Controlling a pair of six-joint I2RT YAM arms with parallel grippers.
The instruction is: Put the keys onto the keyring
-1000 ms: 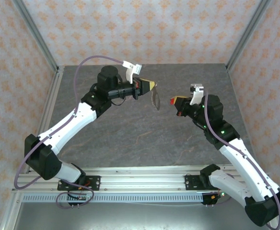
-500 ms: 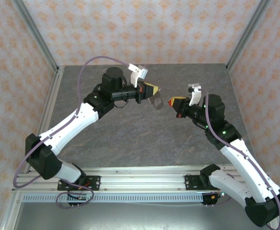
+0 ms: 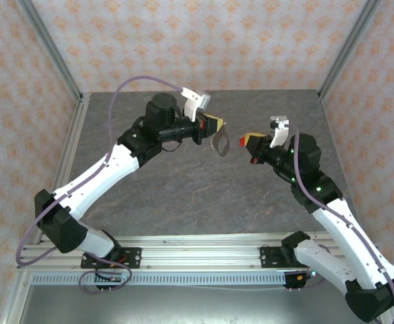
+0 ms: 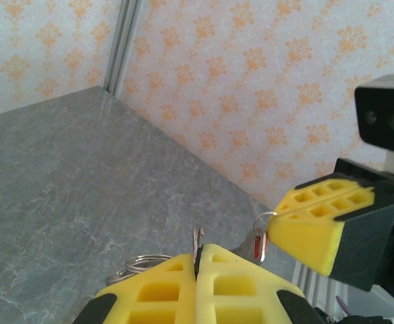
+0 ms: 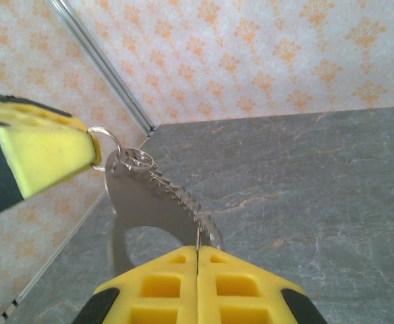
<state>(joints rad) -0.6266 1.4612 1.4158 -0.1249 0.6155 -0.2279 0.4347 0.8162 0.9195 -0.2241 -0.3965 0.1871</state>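
Note:
My left gripper (image 3: 218, 124) is shut on a small wire ring, and the keyring (image 3: 222, 144) hangs from it above the table. The keyring is a grey oval loop (image 5: 131, 202) with a jagged edge. In the right wrist view, the left gripper (image 5: 89, 152) pinches that small ring at the loop's top. My right gripper (image 3: 245, 139) is shut on a thin ring that carries the keys (image 4: 261, 248), a tiny red piece. The right gripper (image 5: 198, 250) sits to the right of the loop, with a clear gap between them. The left gripper (image 4: 198, 251) also shows shut on thin metal.
Split rings (image 5: 136, 160) are bunched at the top of the loop. The grey stone table (image 3: 183, 196) lies below both grippers. It is bounded by patterned walls and a metal post (image 5: 102, 64) at the corner.
The left gripper swung right and turned the keyring towards the right gripper. In the last half second the right gripper drew back slightly to the right. Both stayed shut.

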